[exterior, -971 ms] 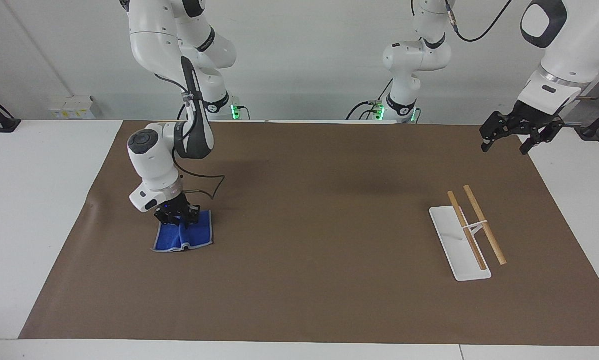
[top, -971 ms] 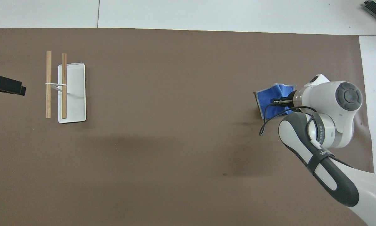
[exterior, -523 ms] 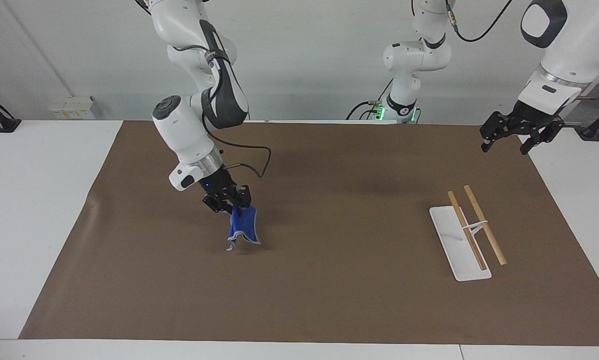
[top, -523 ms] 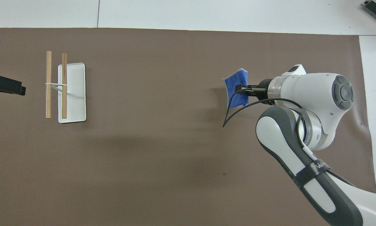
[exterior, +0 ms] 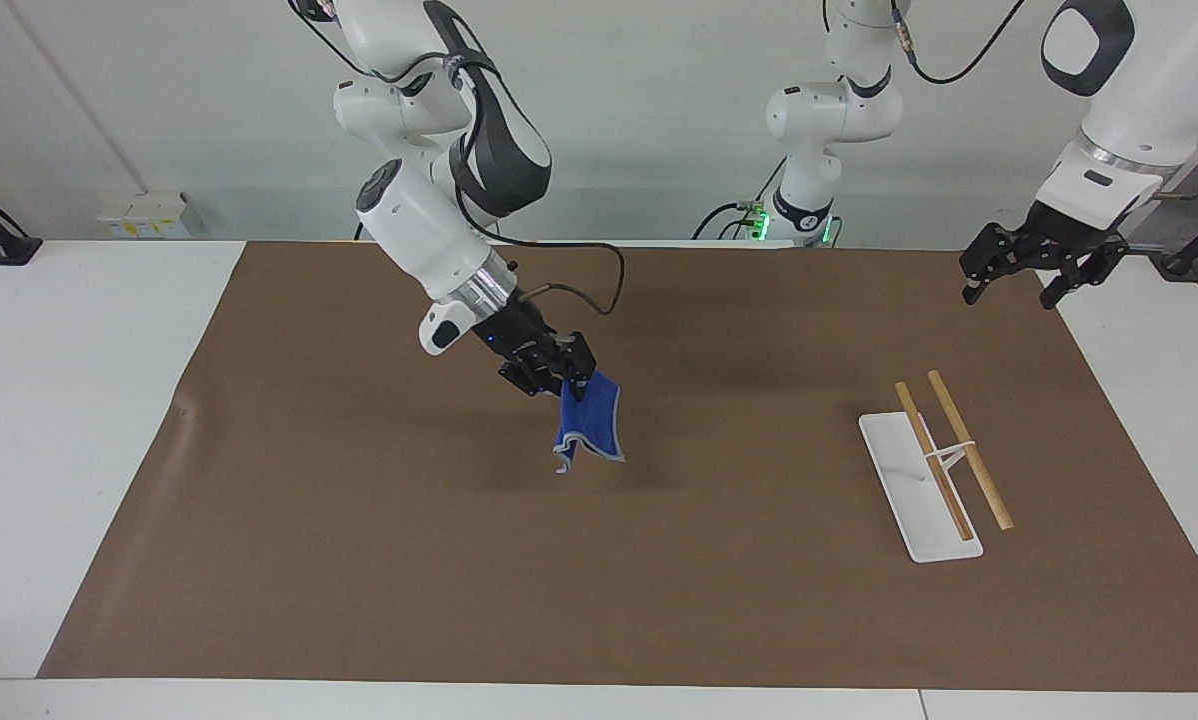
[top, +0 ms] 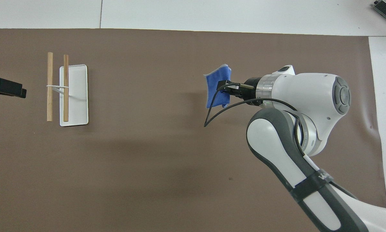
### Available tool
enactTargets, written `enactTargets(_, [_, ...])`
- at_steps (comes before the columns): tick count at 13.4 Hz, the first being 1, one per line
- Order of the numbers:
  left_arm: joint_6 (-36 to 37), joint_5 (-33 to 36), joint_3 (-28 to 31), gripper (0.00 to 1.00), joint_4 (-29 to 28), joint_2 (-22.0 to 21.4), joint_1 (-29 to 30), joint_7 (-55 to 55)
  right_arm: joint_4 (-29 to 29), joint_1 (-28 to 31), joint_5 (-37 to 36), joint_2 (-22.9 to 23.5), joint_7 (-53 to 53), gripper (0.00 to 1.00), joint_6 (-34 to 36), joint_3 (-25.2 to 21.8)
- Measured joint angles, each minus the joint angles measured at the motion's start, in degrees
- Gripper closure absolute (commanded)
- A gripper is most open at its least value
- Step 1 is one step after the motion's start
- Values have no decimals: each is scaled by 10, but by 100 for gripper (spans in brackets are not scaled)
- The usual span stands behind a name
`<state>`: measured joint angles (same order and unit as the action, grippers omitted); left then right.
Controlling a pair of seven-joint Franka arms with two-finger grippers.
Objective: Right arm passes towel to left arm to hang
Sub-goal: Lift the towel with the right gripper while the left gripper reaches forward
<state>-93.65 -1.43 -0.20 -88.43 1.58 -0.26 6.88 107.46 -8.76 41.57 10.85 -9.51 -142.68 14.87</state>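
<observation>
Your right tool (exterior: 559, 379) is up in the air over the middle of the brown mat (exterior: 599, 560), closed on the top edge of the blue towel (exterior: 589, 428). The towel hangs free below the fingers, bunched and clear of the surface (exterior: 79, 420) — in the overhead view it shows as a folded blue patch (top: 217, 86) just ahead of the tool's tip. Your left tool (exterior: 1039, 262) hangs over the mat's edge at the left arm's end of the surface, its fingers spread apart and holding nothing; that arm waits. The towel rack (exterior: 934, 470) — a white tray base with two wooden rods (top: 50, 86) — stands on the mat near the left tool, well apart from the towel.
</observation>
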Motion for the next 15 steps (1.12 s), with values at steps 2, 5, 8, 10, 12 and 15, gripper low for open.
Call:
enactTargets(2, [2, 0, -4, 0, 0, 0, 0, 0, -3, -23, 37, 5, -4, 100, -39, 0])
enactTargets(5, [3, 0, -5, 0, 0, 0, 0, 0, -4, -73, 147, 13, -5, 100, -131, 0])
enactTargets(8, [7, 0, -5, 0, 0, 0, -1, -1, -16, -110, 219, 16, -21, 100, -164, 1])
enactTargets(10, [10, -8, -6, 0, -6, -3, -1, -4, -32, -113, 225, 16, -64, 100, -164, 1])
enactTargets(12, [-4, -80, -3, 0, -34, -14, 0, -8, -44, -113, 225, 18, -84, 100, -164, 0])
enactTargets(15, [-71, -193, 0, 0, -117, -47, 2, -42, -46, -113, 225, 21, -89, 100, -164, -2])
